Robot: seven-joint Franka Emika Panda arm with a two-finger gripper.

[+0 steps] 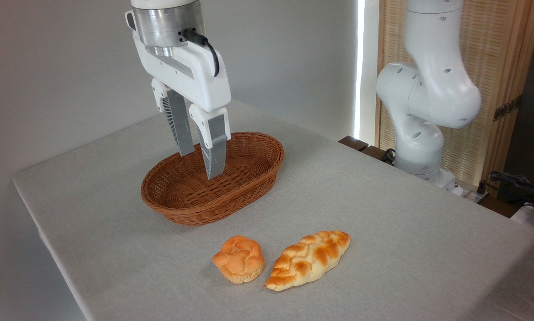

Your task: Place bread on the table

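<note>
The braided bread lies on the grey-clothed desk just beside a small round bun, while the fingers hang fully spread and holding nothing above the wicker basket.

Grey wall w/ wicker screen at right.

Franka arm, white: base and lower links upright, well to the right of the jaws and farther back; upper links leave the top edge. Wrist: silver flange directly above the jaws, black cable at its right side, hand pointing down, slightly tilted. Gripper: two grey ribbed fingers, jaws fully open, holding nothing.
</note>
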